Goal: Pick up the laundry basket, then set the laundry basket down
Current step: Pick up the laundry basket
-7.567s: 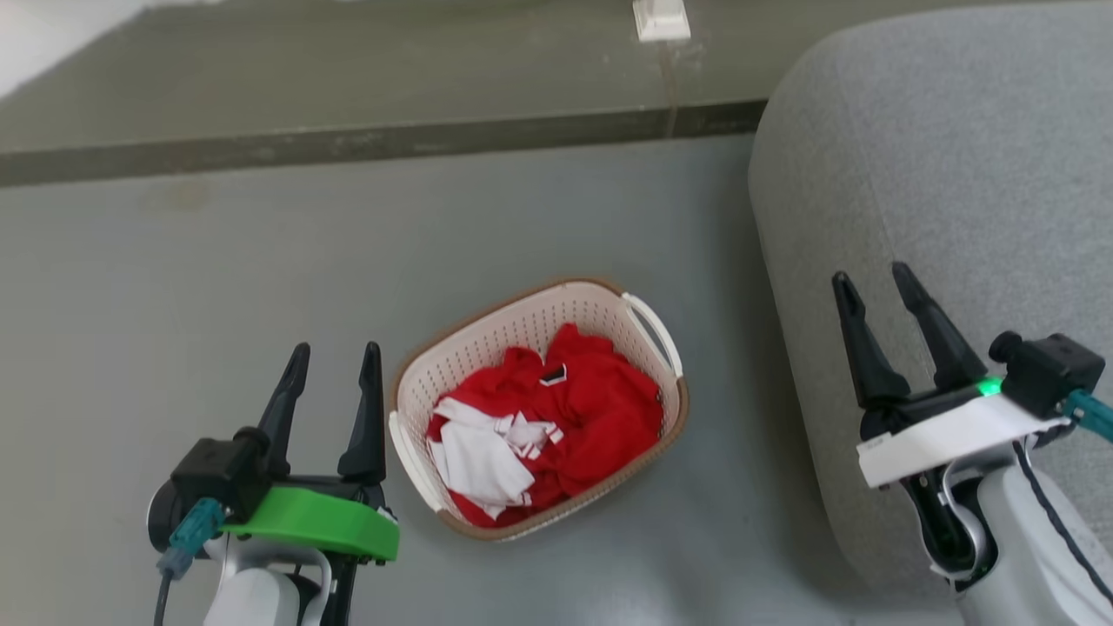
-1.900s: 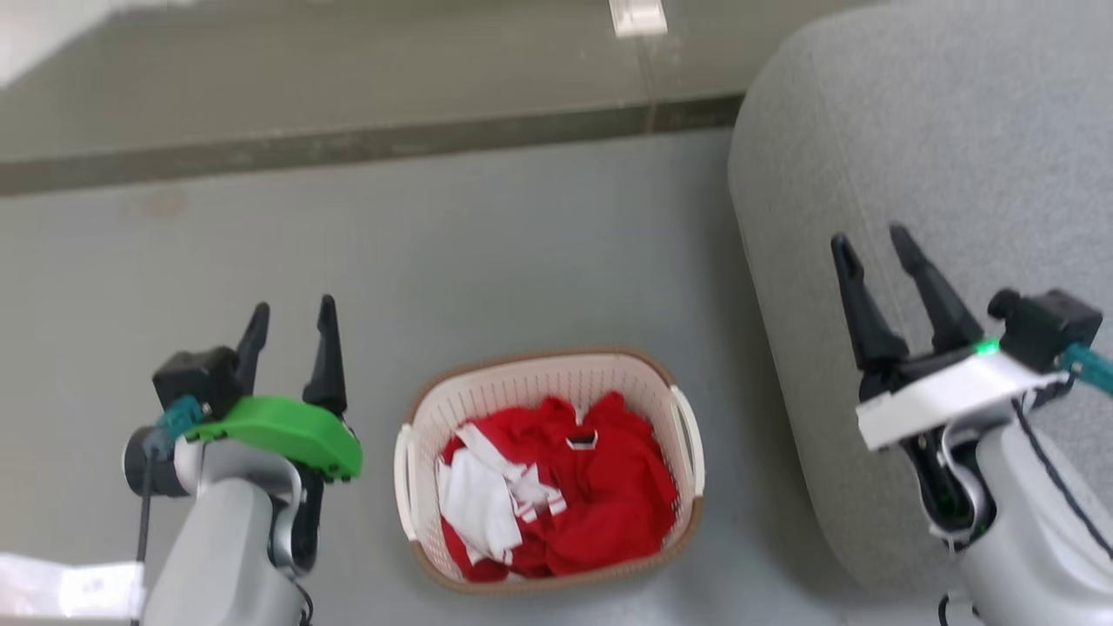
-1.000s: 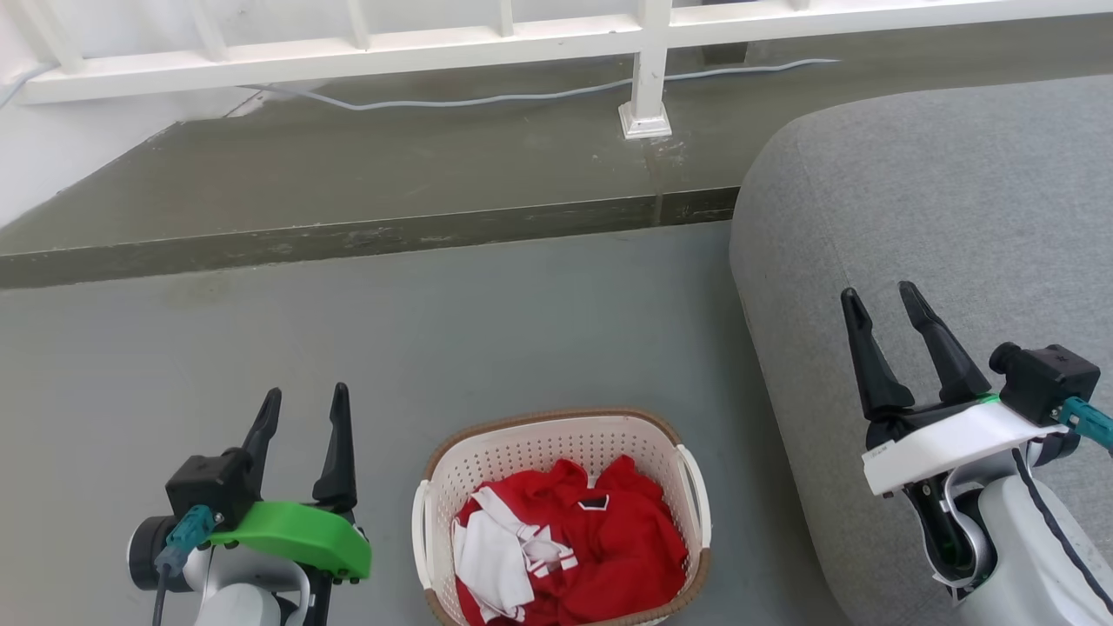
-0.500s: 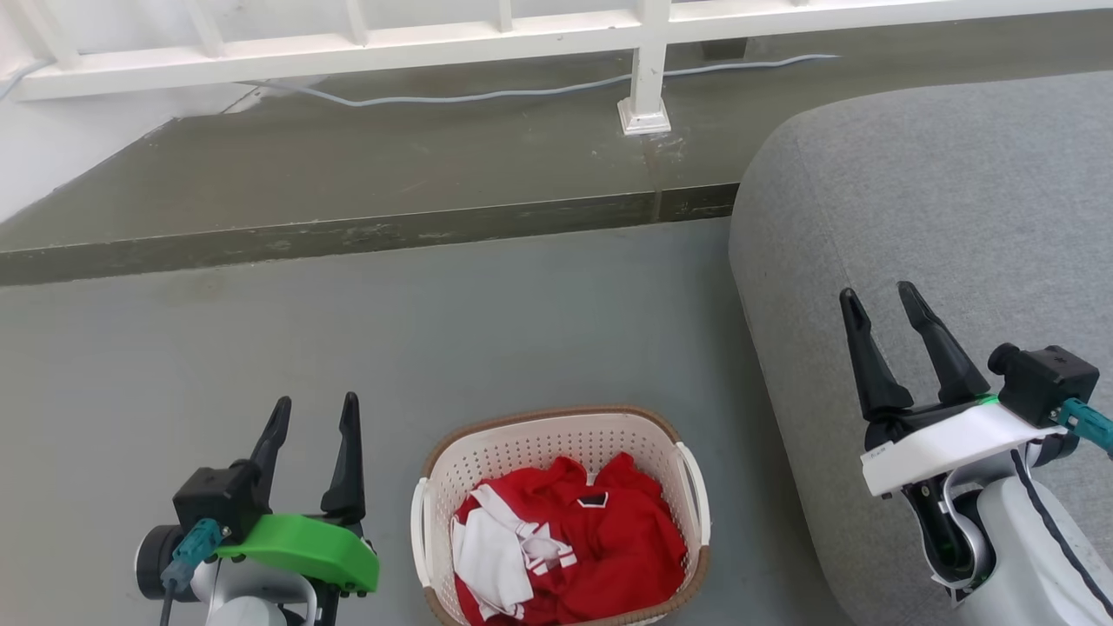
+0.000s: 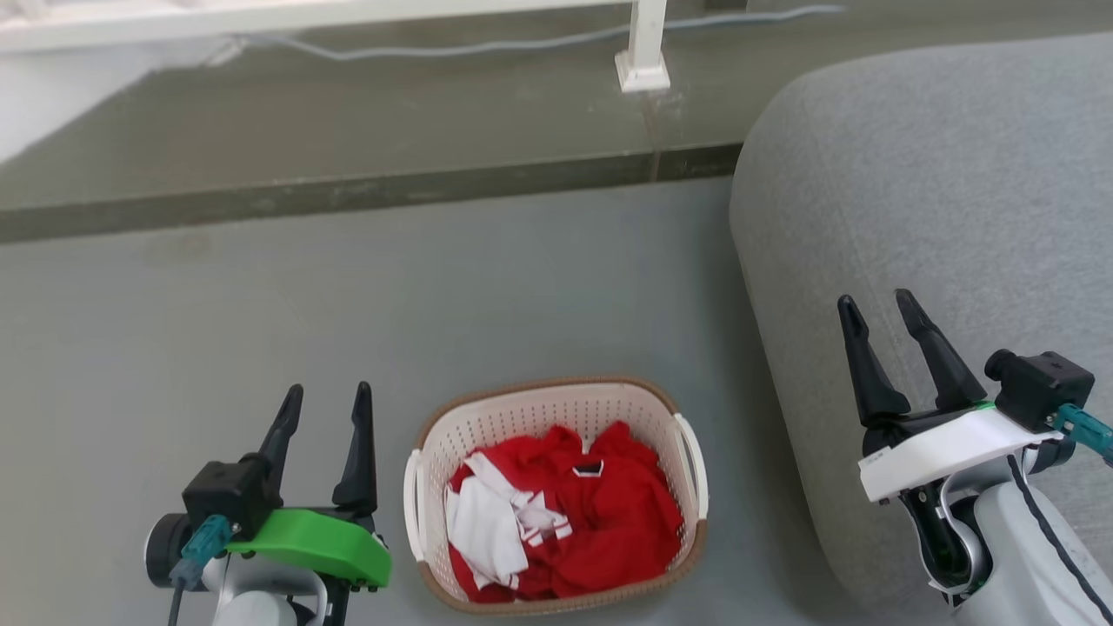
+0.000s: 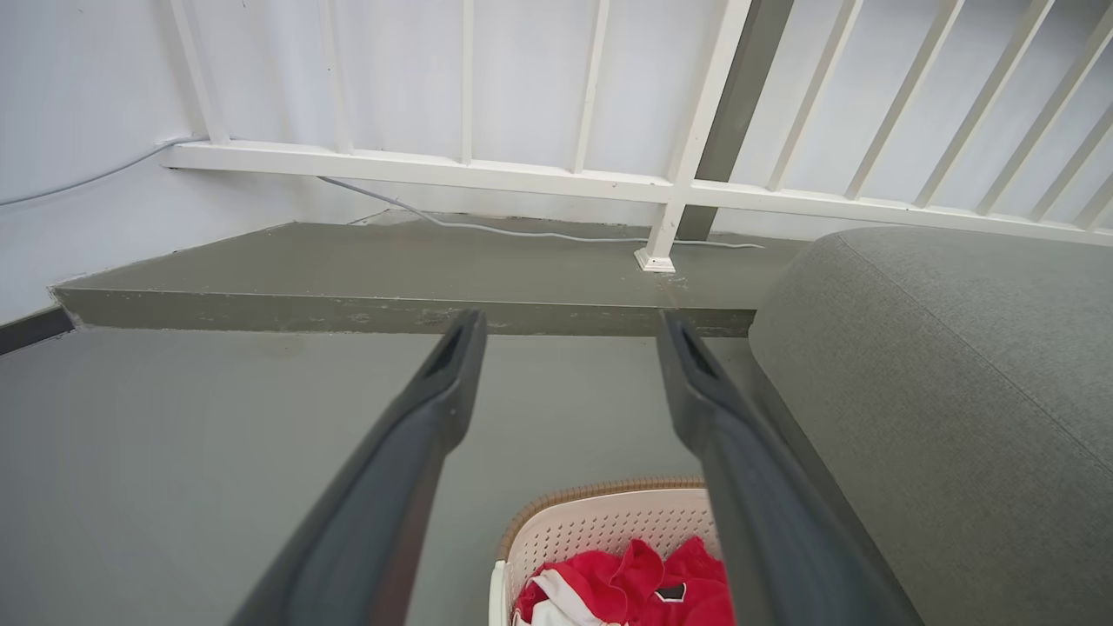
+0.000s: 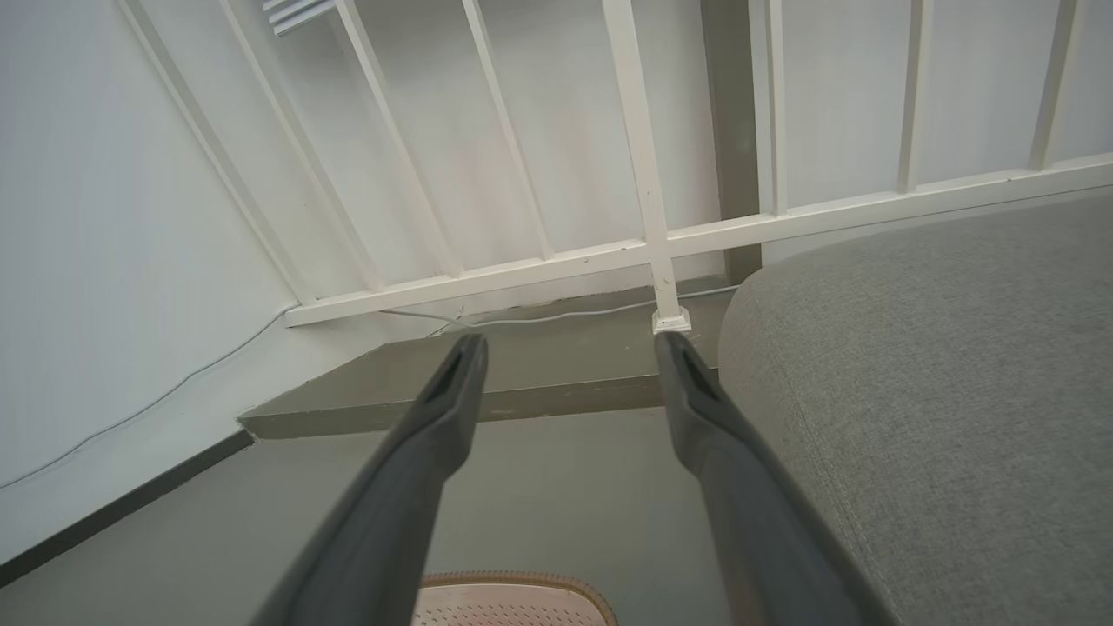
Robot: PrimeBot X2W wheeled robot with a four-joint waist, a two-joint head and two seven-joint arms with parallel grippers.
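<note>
Nothing is lifted yet: the left claw [image 5: 329, 389], fingers apart and empty, hangs just left of the laundry basket [image 5: 539, 416], which sits on the grey floor [image 5: 261, 330] between the arms, clothes [image 5: 609, 522] inside, handles [image 5: 693, 465] ungripped. The right claw [image 5: 874, 300], fingers apart too, hovers over the grey sofa [image 5: 939, 174], apart from the basket. Both pick-up and set-down remain, I judge.

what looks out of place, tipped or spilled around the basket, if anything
Nothing stands out. The laundry basket sits upright on the floor, with the clothes heaped inside and none over its rim. The left end effector and right end effector are open, apart from it.
</note>
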